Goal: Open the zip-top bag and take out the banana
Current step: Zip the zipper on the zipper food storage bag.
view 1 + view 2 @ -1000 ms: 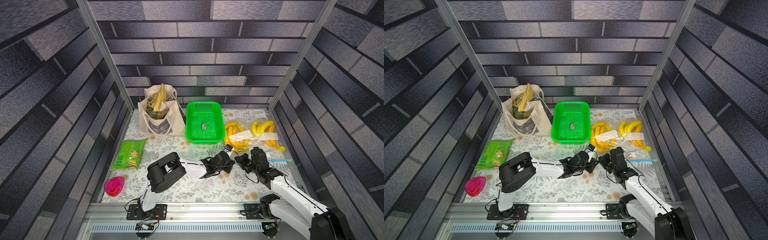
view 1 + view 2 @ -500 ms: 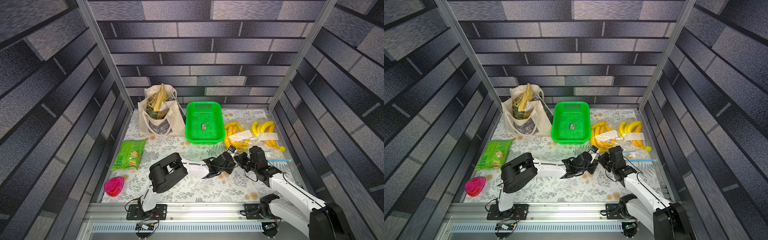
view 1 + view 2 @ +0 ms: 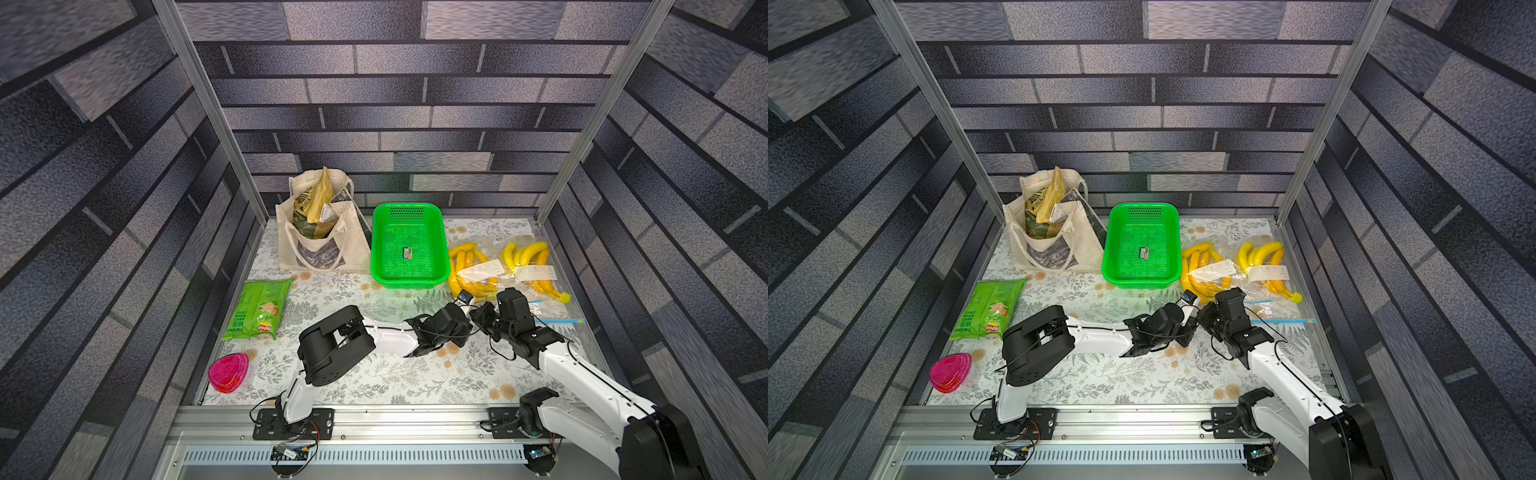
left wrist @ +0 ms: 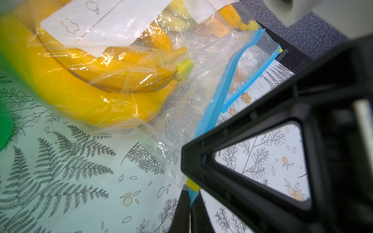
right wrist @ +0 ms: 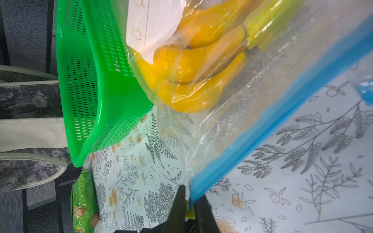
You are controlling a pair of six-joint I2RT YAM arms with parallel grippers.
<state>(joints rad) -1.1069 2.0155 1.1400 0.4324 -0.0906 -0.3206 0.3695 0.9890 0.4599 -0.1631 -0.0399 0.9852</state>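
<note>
Left pincer: the left gripper is pinching the yellow-tabbed end of the blue seal strip
Right pincer: the right gripper is pinching that strip too
Bag: the clear plastic zip-top bag is lying just beside the green perforated plastic basket, holding the yellow bananas
Writing: the white card in the bag is showing only outline drawings; print on the green crisp packet, well apart from the basket, is too small to read
Hidden: a black finger frame is covering part of the strip in the left wrist view
</note>
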